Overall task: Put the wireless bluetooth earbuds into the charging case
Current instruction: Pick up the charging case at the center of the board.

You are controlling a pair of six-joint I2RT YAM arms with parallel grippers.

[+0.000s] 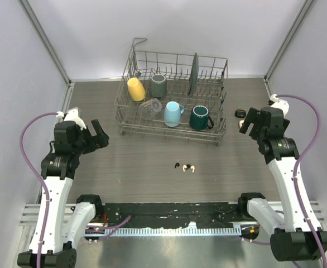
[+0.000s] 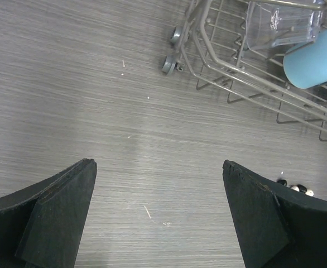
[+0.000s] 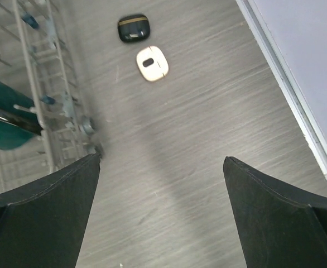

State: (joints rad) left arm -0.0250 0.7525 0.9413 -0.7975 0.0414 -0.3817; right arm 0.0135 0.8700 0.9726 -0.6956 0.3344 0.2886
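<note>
Hanging over the table [image 1: 141, 162] with jaws spread wide and empty, the left gripper [image 1: 100, 135] sits left of the rack [image 1: 169, 132], while the right gripper [image 1: 246, 124], equally wide and empty, sits off the rack's right end. The earbuds [image 1: 184, 166] lie in a small cluster on the table between the arms, well apart from both grippers. The black case [image 3: 134, 28] and white case [image 3: 152, 63] lie close together just beyond the right gripper.
</note>
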